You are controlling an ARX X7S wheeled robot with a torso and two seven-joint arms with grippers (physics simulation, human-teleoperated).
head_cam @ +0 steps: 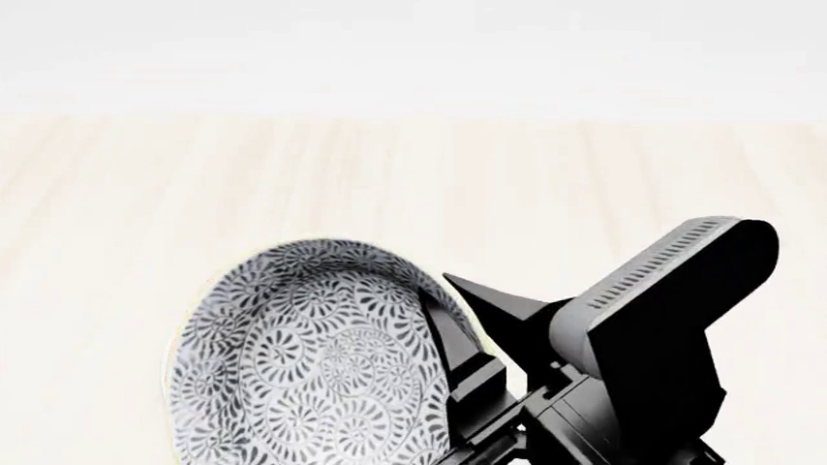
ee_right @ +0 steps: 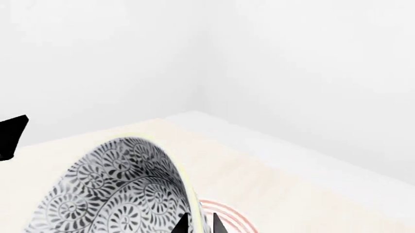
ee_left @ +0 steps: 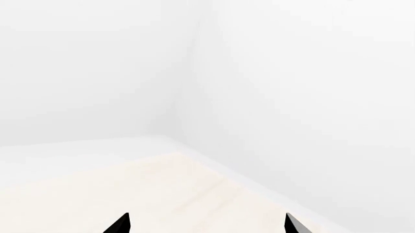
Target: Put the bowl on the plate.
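Right tool [ee_right: 199, 224] pinches the bowl [head_cam: 317, 358] rim, bowl tilted and lifted off the tabletop [head_cam: 413, 184]. Plate [ee_right: 224, 216] peeks just beyond the bowl. Left tool [ee_left: 206, 224] is spread, holds nothing. Level bowl, centre over plate, lower slow before release.

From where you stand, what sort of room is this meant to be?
Probably a bare simulated test room, not a real kitchen: plain white walls meet in a corner, and a pale wooden table carries only tableware, a patterned bowl held at its rim by the right gripper and a red-ringed plate.
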